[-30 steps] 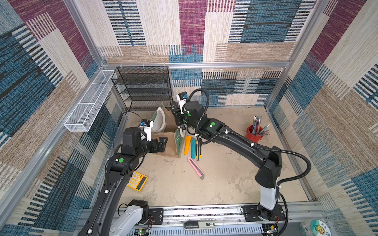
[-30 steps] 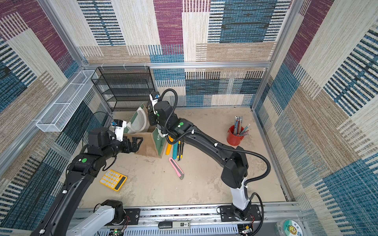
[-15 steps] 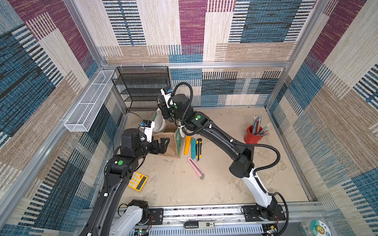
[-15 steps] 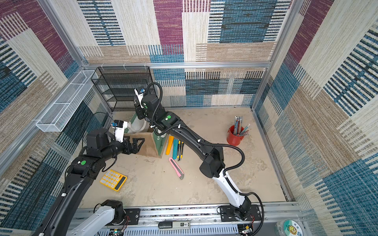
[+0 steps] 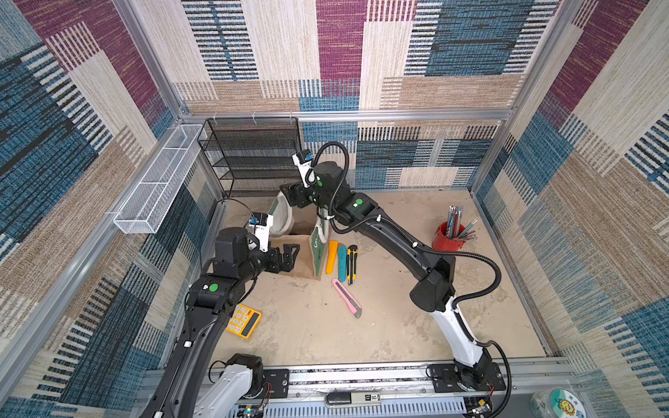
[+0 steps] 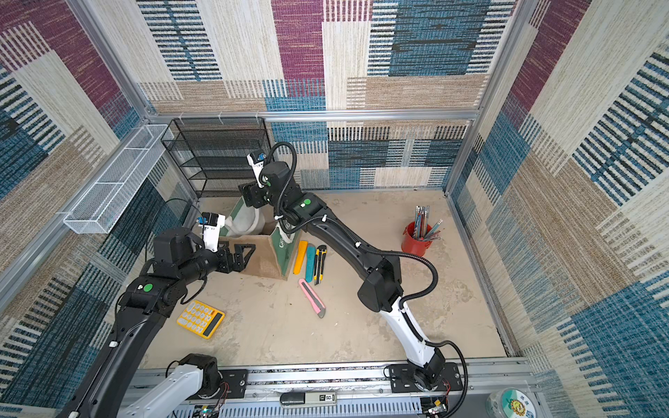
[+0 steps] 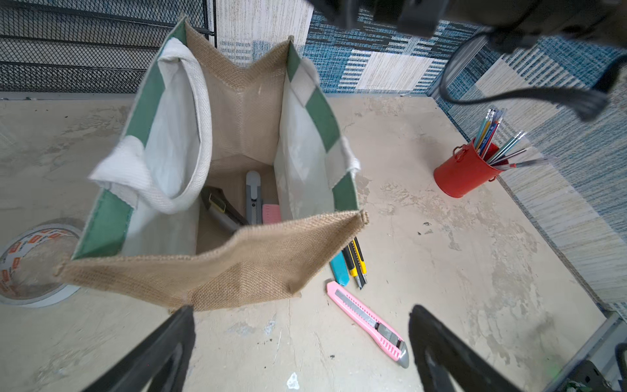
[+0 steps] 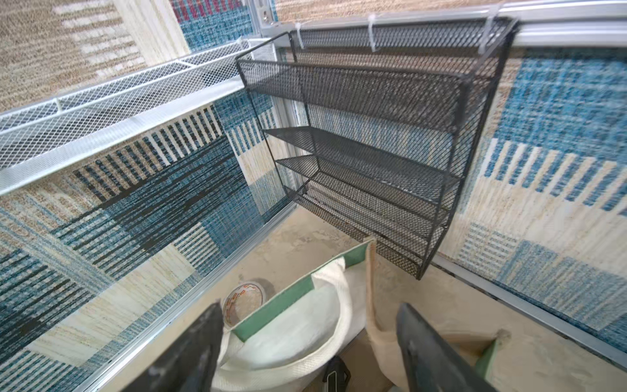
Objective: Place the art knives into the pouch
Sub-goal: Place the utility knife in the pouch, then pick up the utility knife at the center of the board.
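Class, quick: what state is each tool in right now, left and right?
Left tool: open, holding nothing.
Right tool: open, holding nothing, over the pouch.

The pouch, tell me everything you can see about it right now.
The pouch is a tan burlap tote with green panels, a pale lining and white woven loop handles. It stands upright on the table with its mouth open, in front of the black mesh rack. On its floor lie a grey knife, a dark knife and the pink tip of a third. The open right pincer hangs above it, clear of it.
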